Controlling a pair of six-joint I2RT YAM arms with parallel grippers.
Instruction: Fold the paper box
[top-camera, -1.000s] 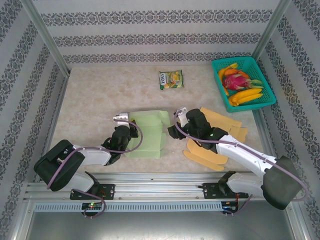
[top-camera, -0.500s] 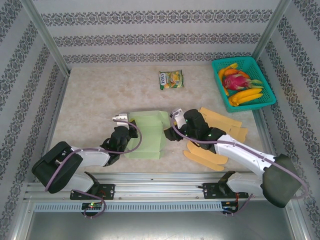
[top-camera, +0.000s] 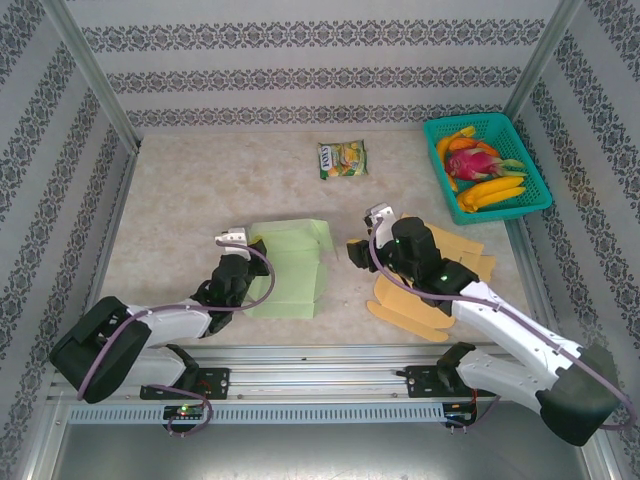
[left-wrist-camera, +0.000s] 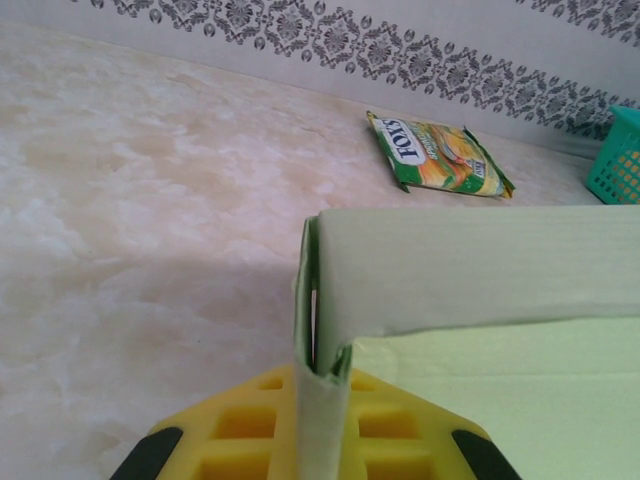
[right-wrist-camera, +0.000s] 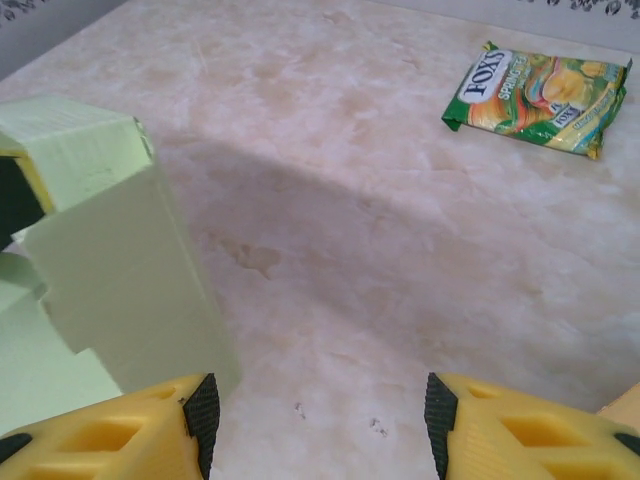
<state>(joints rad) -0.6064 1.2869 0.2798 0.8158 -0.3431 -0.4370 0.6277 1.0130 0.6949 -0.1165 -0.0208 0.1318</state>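
Quick count: one green paper box (top-camera: 285, 270), one Fox's candy bag (top-camera: 343, 159), one teal basket (top-camera: 529, 165), one dragon fruit (top-camera: 468, 160). The orange card pieces (top-camera: 412, 312) overlap, so I can't count those.

The left arm (top-camera: 170, 320) and right arm (top-camera: 500, 318) are built of white links joined by bulky black housings. A purple cable (top-camera: 268, 272) is run along each. The fingers (right-wrist-camera: 110, 430) are moulded in yellow, with square recesses and black patches.
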